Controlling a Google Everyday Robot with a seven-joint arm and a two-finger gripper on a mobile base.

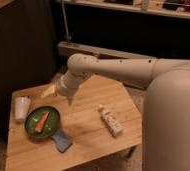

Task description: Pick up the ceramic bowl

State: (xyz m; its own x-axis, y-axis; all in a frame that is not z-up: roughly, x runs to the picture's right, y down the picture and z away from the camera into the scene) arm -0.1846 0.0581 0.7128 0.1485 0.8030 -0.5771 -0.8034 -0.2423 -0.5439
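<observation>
- The arm (130, 71) reaches in from the right side of the scene, pale and rounded.
- Its broad white casing (173, 122) fills the near right corner.
- At the elbow joint (83, 64) it bends, and the forearm (68, 84) slants down toward the near left.
- The gripper (69, 101) hangs at the forearm's end, left of centre, pointing downward.
- Its jaws stand apart, with nothing between them.
</observation>
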